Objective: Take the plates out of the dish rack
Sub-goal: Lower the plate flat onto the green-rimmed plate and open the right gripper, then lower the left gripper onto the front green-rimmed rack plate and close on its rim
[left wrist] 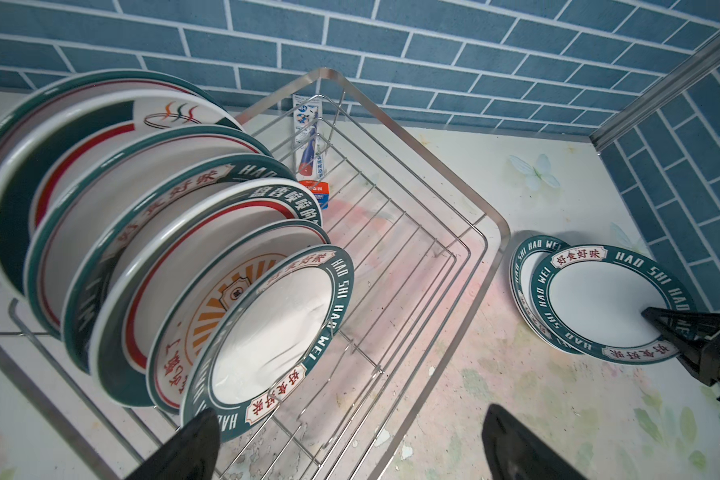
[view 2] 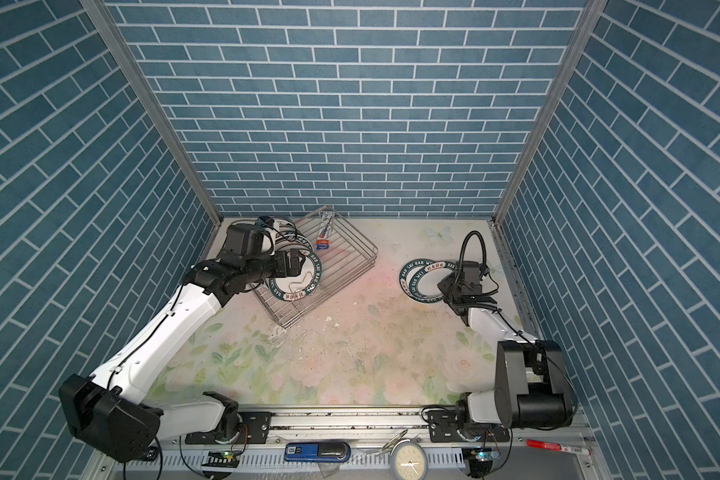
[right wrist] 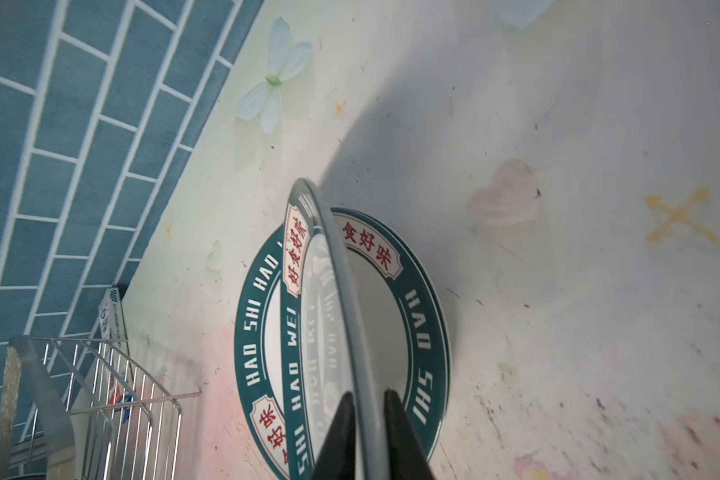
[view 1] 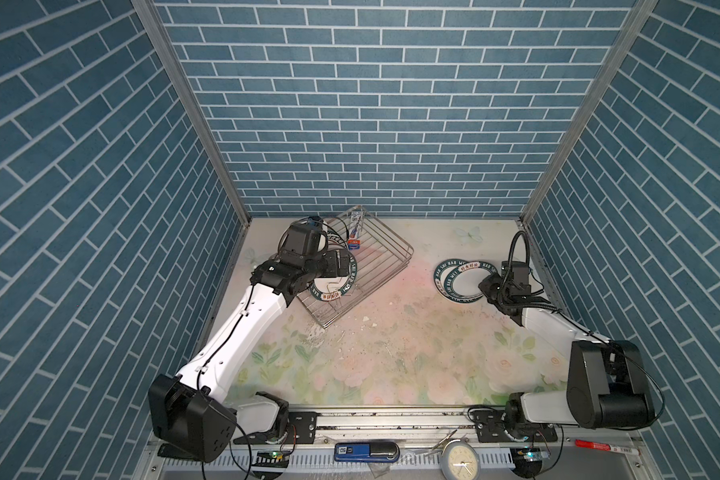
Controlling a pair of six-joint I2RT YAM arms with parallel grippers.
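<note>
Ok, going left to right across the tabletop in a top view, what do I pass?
In a top view: racked plates → bare half of the dish rack → two unloaded plates → right gripper.

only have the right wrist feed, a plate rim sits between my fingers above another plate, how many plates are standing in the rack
Observer: About seven plates stand on edge in a row along one side of the dish rack, seen from the left wrist.
Operator: where is the other arm
Observer: The left gripper is open at the front plate of that row, one finger close by its rim, not closed on it.
Operator: does my plate look flat from outside
Observer: In the left wrist view the upper plate lies nearly flat, overlapping the lower plate and offset from it.
</note>
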